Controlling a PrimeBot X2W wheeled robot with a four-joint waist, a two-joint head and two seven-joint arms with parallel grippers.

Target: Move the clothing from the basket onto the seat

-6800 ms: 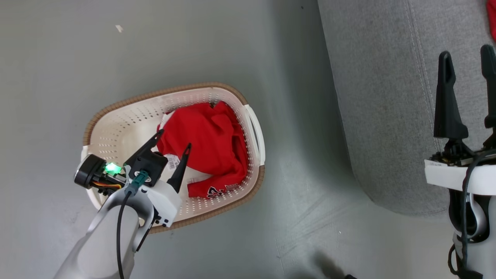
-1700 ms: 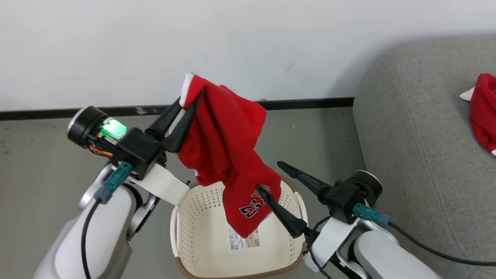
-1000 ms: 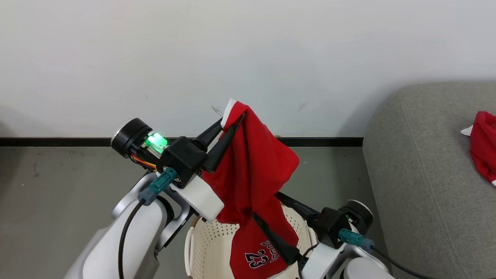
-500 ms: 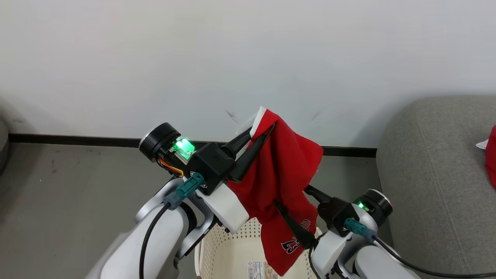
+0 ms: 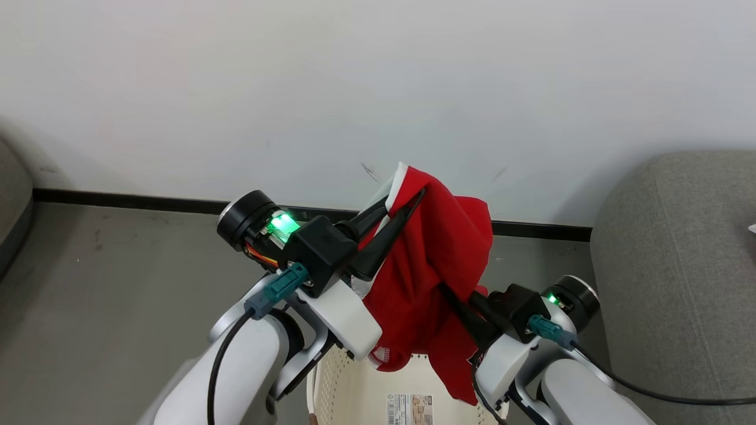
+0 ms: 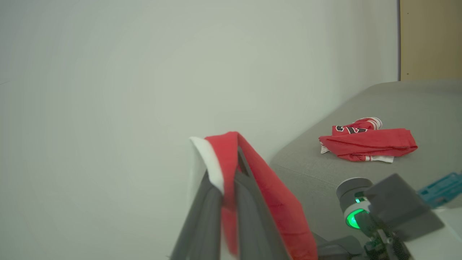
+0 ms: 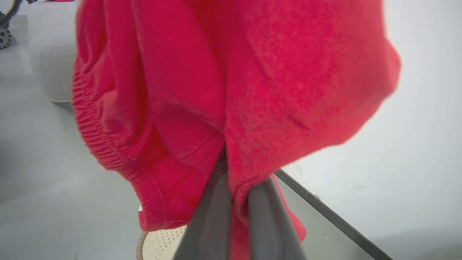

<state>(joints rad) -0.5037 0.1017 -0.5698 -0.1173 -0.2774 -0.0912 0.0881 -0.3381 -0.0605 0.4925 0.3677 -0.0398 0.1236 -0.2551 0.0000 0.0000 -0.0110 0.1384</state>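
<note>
Clothing [image 5: 440, 254] in left gripper [image 5: 406, 195], right gripper [image 5: 455, 298]

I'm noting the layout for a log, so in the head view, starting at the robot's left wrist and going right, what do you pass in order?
The left wrist's green light → red garment hanging off the floor → right wrist's green light → grey sofa.

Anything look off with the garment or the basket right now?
Nothing stands out. The red garment hangs bunched between the left gripper and right gripper, both shut on it, above the basket; a second garment lies crumpled on the sofa.
</note>
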